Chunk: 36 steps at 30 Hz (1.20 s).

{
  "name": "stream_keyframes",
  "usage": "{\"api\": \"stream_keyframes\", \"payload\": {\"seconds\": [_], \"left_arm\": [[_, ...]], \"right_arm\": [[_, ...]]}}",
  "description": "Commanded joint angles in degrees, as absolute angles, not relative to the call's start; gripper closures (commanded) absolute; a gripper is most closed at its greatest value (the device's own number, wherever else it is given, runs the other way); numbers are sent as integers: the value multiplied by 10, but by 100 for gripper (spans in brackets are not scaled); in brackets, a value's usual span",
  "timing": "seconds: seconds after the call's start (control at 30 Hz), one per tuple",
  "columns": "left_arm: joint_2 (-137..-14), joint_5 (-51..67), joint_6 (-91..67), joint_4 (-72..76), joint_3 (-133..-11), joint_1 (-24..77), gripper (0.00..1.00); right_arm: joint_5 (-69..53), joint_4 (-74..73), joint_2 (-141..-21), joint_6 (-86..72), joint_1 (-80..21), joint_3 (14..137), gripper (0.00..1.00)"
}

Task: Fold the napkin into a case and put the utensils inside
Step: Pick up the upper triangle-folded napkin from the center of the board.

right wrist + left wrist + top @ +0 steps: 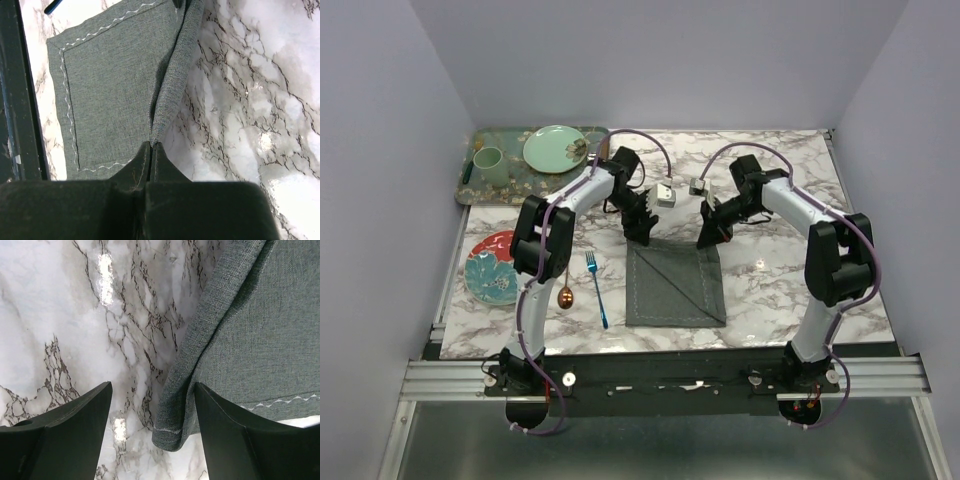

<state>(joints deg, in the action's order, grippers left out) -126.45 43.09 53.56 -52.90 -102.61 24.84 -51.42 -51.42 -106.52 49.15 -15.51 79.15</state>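
Folding step, no case yet. The right gripper (pixel 151 146) has its jaws pressed together on a raised edge of the napkin (pixel 110 95), with the cloth running out ahead of the tips. The left gripper (pixel 152 390) is spread wide, and a napkin corner sits between its jaws, tight against one finger (not gripped). My guess is it closes there next. The fork (pixel 597 288) and spoon (pixel 565 296) lie well outside both.

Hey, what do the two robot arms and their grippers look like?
The left arm and right arm have pale grey links, black joints and purple cables. The left gripper and right gripper are black, each with a small grey camera box.
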Motion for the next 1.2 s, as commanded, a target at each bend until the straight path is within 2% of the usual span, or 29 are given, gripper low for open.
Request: {"api": "stream_keyframes", "payload": {"seconds": [0.0,0.13,0.27,0.47,0.53,0.57,0.6,0.77,1.0,1.17], "left_arm": [[-1251,401,567,-541,-1030,258,26],[-1245,392,577,-545,-1015,263,34],[-1236,382,585,-547,-995,263,48],[-1226,373,597,-547,-962,261,48],[-1224,377,596,-547,-959,259,45],[-1223,381,594,-545,-961,255,36],[-1223,385,588,-545,-964,252,32],[-1204,433,588,-537,-974,243,23],[-1185,442,613,-539,-957,236,19],[-1177,423,642,-541,-923,237,20]], "right_arm": [[-514,-501,-1038,513,-163,777,99],[-511,-502,-1031,519,-165,772,99],[-509,-500,-1028,520,-164,770,99],[-507,-501,-1028,521,-164,773,99],[-507,-501,-1027,520,-164,773,99],[-507,-501,-1027,521,-164,773,99],[-505,-502,-1028,522,-164,773,99],[-500,-501,-1035,524,-165,774,99],[-496,-499,-1036,526,-166,773,99],[-497,-500,-1032,526,-165,773,99]]}}
